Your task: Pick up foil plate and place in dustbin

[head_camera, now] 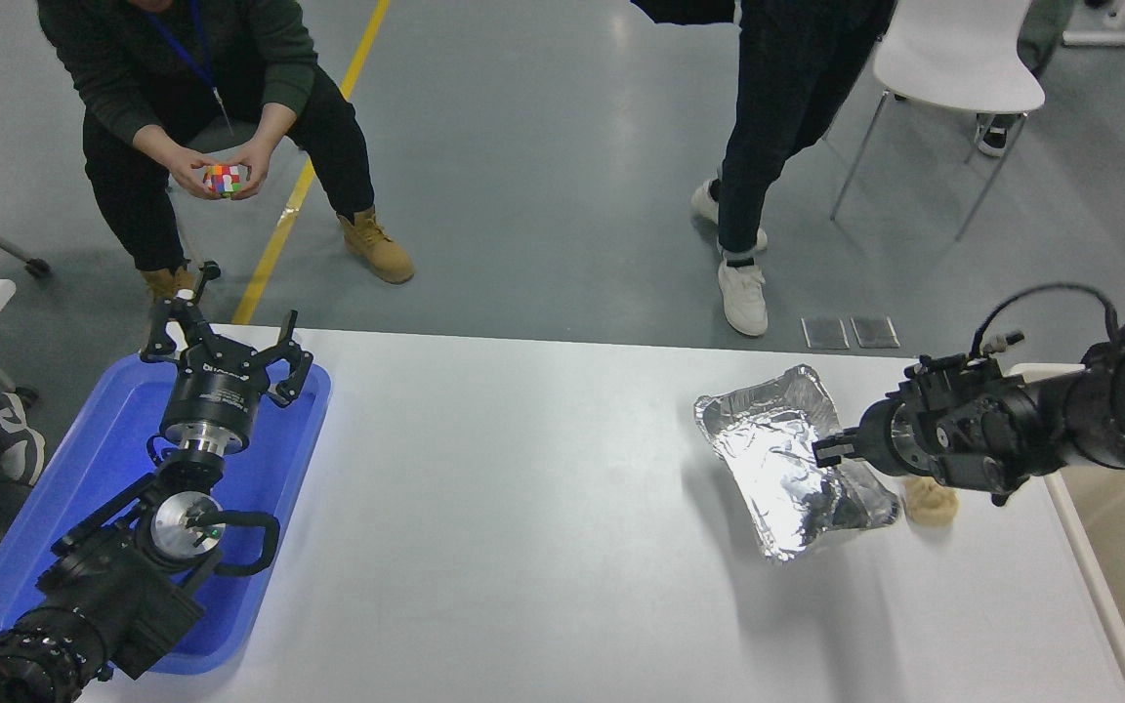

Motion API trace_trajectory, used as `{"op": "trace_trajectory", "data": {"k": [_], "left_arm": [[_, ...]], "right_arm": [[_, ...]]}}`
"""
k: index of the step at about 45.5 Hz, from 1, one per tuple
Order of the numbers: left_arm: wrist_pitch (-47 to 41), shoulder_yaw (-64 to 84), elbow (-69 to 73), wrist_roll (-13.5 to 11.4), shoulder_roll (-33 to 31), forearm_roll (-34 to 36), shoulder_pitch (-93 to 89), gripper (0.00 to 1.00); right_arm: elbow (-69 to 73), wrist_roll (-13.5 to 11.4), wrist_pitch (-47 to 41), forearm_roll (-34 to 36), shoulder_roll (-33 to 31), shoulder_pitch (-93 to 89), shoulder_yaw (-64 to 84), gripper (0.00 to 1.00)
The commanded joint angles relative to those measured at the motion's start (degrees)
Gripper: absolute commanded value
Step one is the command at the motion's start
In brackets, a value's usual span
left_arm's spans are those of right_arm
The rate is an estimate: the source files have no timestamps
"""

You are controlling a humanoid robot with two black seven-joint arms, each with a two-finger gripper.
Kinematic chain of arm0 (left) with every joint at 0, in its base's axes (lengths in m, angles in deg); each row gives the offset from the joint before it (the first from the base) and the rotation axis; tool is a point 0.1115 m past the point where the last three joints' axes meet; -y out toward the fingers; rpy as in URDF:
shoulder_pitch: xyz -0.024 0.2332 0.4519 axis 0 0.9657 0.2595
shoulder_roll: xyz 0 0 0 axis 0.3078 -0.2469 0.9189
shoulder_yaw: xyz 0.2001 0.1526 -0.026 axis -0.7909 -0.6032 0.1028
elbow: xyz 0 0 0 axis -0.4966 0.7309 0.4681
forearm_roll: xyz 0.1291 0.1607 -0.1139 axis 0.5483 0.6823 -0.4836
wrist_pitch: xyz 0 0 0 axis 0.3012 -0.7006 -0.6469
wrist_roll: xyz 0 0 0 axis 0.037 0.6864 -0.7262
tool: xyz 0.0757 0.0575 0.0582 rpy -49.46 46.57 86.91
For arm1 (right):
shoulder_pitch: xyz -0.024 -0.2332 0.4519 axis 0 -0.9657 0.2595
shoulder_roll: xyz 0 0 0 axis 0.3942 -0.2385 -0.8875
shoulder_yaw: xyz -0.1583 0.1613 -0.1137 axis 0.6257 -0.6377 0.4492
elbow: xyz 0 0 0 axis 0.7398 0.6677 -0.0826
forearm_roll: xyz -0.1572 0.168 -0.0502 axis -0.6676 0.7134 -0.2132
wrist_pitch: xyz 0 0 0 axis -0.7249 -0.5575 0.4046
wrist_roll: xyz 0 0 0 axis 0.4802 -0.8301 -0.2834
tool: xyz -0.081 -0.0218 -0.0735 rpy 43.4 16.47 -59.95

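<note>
Seen from the head camera, a smooth white table fills the lower half of the scene. Toward its right side lies the foil plate, a shiny silver rectangular tray with a wrinkled surface and rolled rim, tilted so one long edge appears raised. The right gripper, black and jointed, reaches in from the right edge and pinches the plate's right rim between its fingertips. Just beside the plate's near right corner sits a small tan wad of paper. Off the table's right edge, the dustbin shows a pale cream rim and a smooth beige inner wall, to the right of the plate in the picture.

At the lower left, the left gripper rests over a glossy blue plastic tray, its black fingers spread apart.

Beyond the table is a grey, faintly reflective floor with a yellow line. A crouching person holds a multicoloured puzzle cube. Another person in dark trousers and white shoes stands near a white chair.
</note>
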Motion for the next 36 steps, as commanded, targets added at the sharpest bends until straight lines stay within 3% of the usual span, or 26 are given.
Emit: {"op": "trace_trajectory", "data": {"k": [1, 20, 36], "left_arm": [[0.0, 0.0, 0.0, 0.0, 0.0, 0.0, 0.0, 1.0], [0.0, 0.1, 0.0, 0.0, 0.1, 0.0, 0.1, 1.0], [0.0, 0.1, 0.0, 0.0, 0.1, 0.0, 0.1, 1.0]], "right_arm": [[13.8, 0.1, -4.9, -0.5, -3.0, 19.2, 3.4, 0.0], [16.7, 0.1, -25.5, -0.2, -3.0, 38.2, 2.5, 0.0], [16.4, 0.0, -32.5, 0.9, -5.8, 40.8, 2.1, 0.0]]}}
